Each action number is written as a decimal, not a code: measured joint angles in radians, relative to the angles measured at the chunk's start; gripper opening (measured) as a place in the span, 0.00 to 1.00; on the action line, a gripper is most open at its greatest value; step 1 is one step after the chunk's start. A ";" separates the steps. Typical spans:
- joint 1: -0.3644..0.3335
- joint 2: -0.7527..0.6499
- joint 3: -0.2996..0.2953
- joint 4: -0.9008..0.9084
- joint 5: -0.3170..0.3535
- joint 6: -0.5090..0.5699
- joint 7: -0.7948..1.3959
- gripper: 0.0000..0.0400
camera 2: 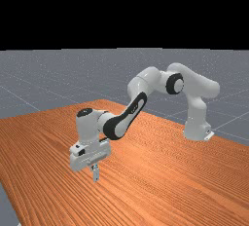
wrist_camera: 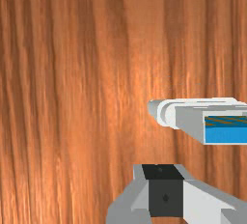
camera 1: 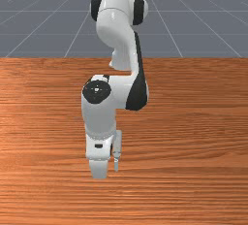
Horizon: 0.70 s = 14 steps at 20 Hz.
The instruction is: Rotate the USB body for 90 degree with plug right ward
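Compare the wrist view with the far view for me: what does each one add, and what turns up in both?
From the wrist view: the USB body, pale grey and white, with its blue part and brownish stripes on the blue, near the gripper.

From the far view: the whole arm, from its base at the far view's right over to the hand, plus the grey floor beyond under a black background.

In both: the gripper and the wood table.
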 joint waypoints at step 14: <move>0.048 -0.036 0.003 -0.056 -0.008 0.038 0.037 0.00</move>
